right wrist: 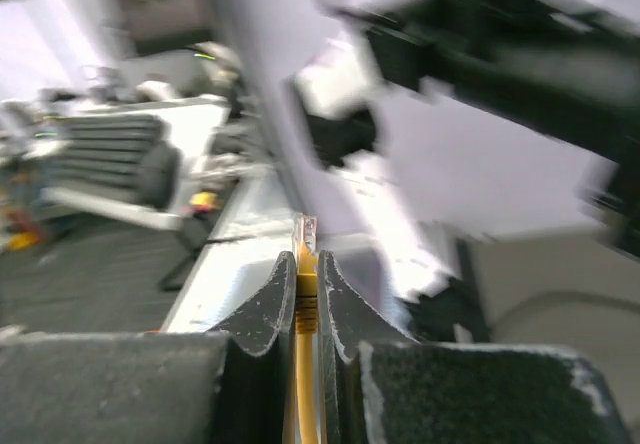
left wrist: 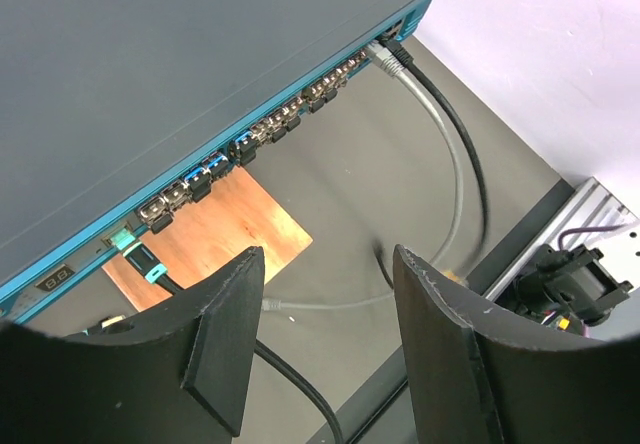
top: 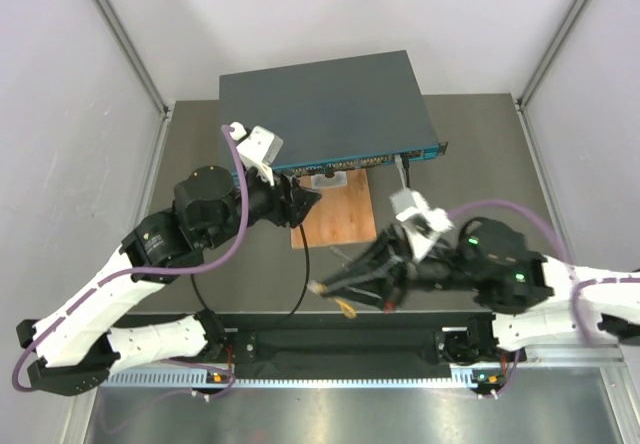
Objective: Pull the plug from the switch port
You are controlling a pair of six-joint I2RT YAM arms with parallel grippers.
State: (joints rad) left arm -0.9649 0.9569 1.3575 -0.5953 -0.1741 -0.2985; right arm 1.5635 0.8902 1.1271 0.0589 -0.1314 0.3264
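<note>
Right gripper (right wrist: 305, 269) is clenched on the plug (right wrist: 306, 232): yellow boot, clear plastic tip poking past the black, rough-edged fingers. The rest of the right wrist view is blurred.

The plug is out of the switch (top: 330, 104) and well apart from it, over the near part of the matte dark counter (top: 480, 144). A bit of yellow cable (top: 347, 310) shows beside the gripper.

Switch: wide flat dark grey metal box at the far side of the counter. Its teal front strip (left wrist: 420, 6), with a row of small sockets, faces the arms. A grey cable (left wrist: 455, 154) and a black cable (left wrist: 478, 169) sit in the right-end ports. A thin brown wooden board (top: 335, 219) lies flat just in front of the strip.

Left gripper (left wrist: 330, 344) is released, jaws wide, hovering near the strip.
</note>
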